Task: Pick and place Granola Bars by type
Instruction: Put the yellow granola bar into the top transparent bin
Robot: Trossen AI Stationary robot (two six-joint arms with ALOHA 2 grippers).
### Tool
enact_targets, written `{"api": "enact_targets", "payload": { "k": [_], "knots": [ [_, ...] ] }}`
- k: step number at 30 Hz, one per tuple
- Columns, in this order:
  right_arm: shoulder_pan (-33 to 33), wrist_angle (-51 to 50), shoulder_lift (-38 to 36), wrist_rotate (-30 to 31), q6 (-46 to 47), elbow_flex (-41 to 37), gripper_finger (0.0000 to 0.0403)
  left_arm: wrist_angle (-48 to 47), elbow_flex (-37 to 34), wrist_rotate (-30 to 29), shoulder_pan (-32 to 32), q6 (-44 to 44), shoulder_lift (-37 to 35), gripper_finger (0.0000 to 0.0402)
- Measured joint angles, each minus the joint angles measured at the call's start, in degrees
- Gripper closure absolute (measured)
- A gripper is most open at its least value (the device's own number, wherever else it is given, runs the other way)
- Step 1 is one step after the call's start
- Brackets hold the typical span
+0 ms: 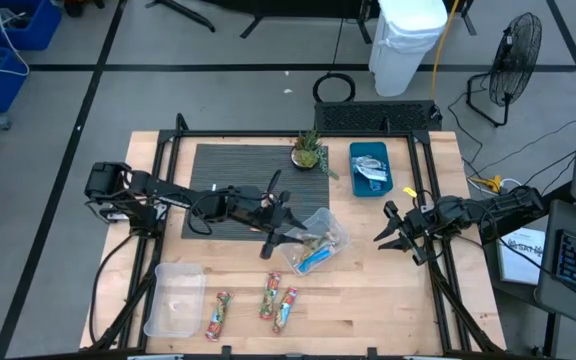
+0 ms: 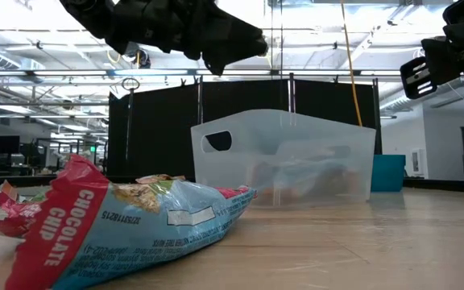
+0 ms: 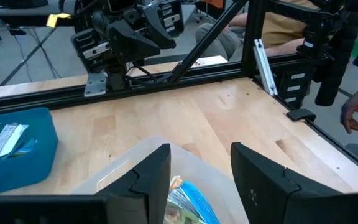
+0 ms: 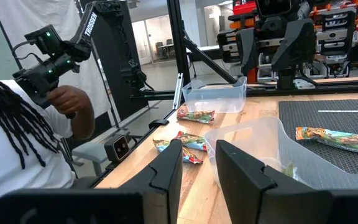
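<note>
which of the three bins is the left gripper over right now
The clear bin in the table's middle, holding bars: the open left gripper hangs over it. The blue bin and front-left clear bin sit apart.

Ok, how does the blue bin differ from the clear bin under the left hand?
The blue bin is opaque, square to the table, holding silvery packets. The clear bin is see-through, skewed, holding a blue bar and others, with the left hand over it. Both hold wrapped bars.

Wood table (image 1: 388, 300): mat (image 1: 238, 165), bins, plant (image 1: 308, 150), four loose bars (image 1: 273, 300).
</note>
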Motion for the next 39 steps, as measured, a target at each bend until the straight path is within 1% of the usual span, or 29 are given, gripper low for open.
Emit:
{"api": "enact_targets", "payload": {
  "k": [4, 8, 11, 16, 19, 24, 30, 35, 39],
  "knots": [
    [-0.01, -0.01, -0.01, 0.01, -0.01, 0.01, 0.0314, -0.52, 0.0, -3.03, 0.0, 0.03, -0.01, 0.0229],
    [0.0, 0.0, 0.0, 0.0, -0.01, -0.01, 0.0314, -4.84, 0.0, -6.72, 0.0, 0.66, -0.07, 0.0229],
    [-0.01, 0.0, -0.02, 0.01, 0.01, 0.0, 0.0314, -9.53, 0.0, -12.05, 0.0, -1.32, -0.33, 0.0229],
    [0.0, 0.0, -0.02, 0.01, 0.0, -0.01, 0.0314, -19.45, -0.02, -22.88, 0.01, -5.19, -2.55, 0.0229],
    [-0.01, 0.0, 0.0, 0.02, 0.01, 0.01, 0.0314, -24.73, 0.0, -27.1, 0.26, -8.94, -3.84, 0.0229],
    [0.0, -0.04, -0.02, 0.0, 0.0, 0.01, 0.0314, -33.54, 0.0, -27.75, 2.48, -19.61, -4.35, 0.0229],
    [0.0, -0.06, 0.0, 0.02, 0.0, -0.01, 0.0314, -40.65, -0.02, -29.06, 6.02, -32.17, -3.82, 0.0229],
    [0.0, -0.02, 0.0, 0.0, -0.01, 0.01, 0.0314, -49.42, -0.02, -29.58, 7.49, -38.75, -3.82, 0.0229],
    [-0.01, -0.02, 0.0, 0.01, 0.0, 0.0, 0.0314, -57.29, -0.02, -29.35, 7.07, -44.77, -3.82, 0.0229]
  ]
}}
